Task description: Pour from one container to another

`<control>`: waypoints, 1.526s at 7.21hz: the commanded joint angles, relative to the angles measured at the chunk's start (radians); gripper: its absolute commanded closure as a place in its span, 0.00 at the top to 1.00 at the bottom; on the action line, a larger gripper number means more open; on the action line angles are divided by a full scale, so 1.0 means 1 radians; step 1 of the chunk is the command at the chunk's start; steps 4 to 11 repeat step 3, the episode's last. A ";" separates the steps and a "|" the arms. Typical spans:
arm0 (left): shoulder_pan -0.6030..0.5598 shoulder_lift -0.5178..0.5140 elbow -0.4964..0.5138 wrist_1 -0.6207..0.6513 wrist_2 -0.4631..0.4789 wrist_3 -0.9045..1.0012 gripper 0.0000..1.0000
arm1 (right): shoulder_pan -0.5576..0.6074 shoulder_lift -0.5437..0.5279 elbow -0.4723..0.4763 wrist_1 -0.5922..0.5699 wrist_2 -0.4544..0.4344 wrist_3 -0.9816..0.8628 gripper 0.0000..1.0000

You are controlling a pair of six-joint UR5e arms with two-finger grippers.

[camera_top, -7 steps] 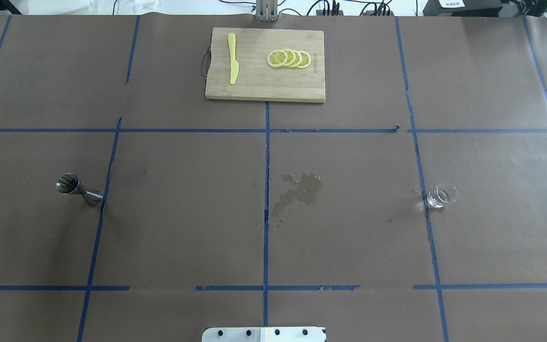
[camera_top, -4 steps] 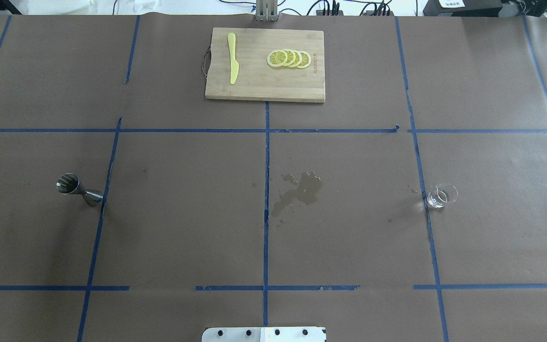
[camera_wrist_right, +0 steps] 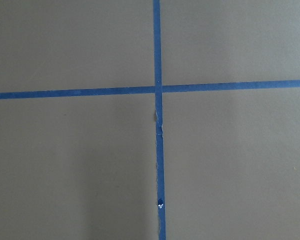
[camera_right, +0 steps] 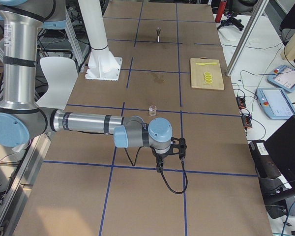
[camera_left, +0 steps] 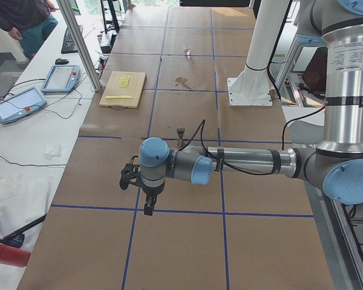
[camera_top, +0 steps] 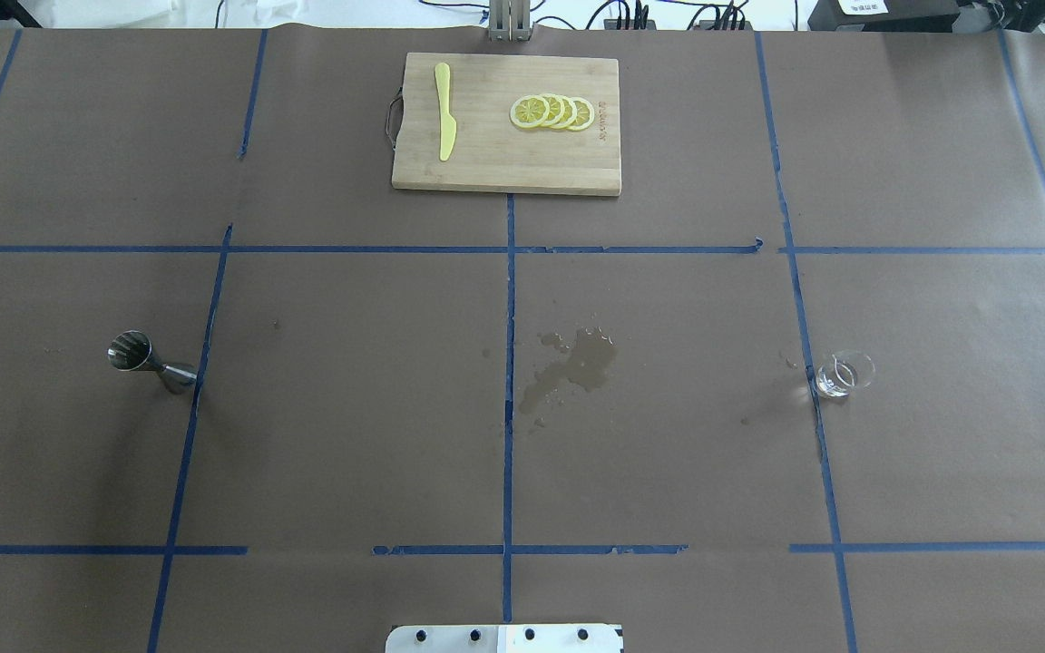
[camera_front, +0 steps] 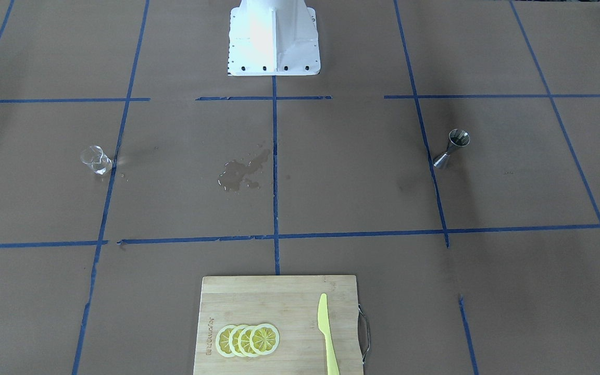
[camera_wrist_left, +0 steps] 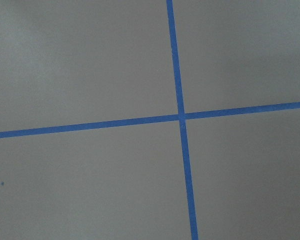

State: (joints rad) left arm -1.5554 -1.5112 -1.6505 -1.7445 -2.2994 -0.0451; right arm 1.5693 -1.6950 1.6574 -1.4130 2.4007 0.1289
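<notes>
Through the front-facing camera, the brown paper-covered table [camera_front: 357,177] is ruled into squares by blue tape lines [camera_front: 275,208]. The small clear glass cup [camera_front: 96,159] stands upright at nine o'clock, just beside a tape line. The shiny stainless-steel hourglass jigger [camera_front: 451,149] stands upright at three o'clock, well apart from it. Between them, near the centre, a wet spill [camera_front: 240,174] darkens the paper. The white robot base [camera_front: 274,41] sits at twelve. At six lies a bamboo cutting board [camera_front: 279,297] carrying four overlapping lemon slices [camera_front: 248,340] and a yellow plastic knife [camera_front: 326,333], which do not touch.

From overhead the layout flips. The jigger is at nine, the cup at three and the board at twelve, and the spill lies just right of the middle tape line.

From the left end of the table, the near arm stretches low across the paper. The left gripper [camera_left: 148,208] hangs pointing down over a tape line, at about seven o'clock from the jigger and clear of it. I cannot tell whether its fingers are apart or together. The cup is far off at twelve, and a person [camera_left: 24,18] stands at eleven.

From the right end, the right gripper [camera_right: 160,167] points down at six o'clock from the cup, near it but not touching. I cannot make out its fingers either. The jigger stands far off at twelve.

Each wrist camera looks down on a crossing of blue tape and tells nothing about the fingers.
</notes>
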 commanded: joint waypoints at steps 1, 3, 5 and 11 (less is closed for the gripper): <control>0.000 0.000 0.001 -0.012 0.000 0.001 1.00 | 0.000 -0.002 0.001 0.002 0.000 0.000 1.00; 0.000 0.000 0.009 -0.021 0.000 0.002 1.00 | 0.000 -0.006 0.001 0.005 0.000 0.000 1.00; 0.000 0.000 0.009 -0.021 0.000 0.002 1.00 | 0.000 -0.006 0.001 0.005 0.000 0.000 1.00; 0.000 0.000 0.009 -0.021 0.000 0.002 1.00 | 0.000 -0.006 0.001 0.005 0.000 0.000 1.00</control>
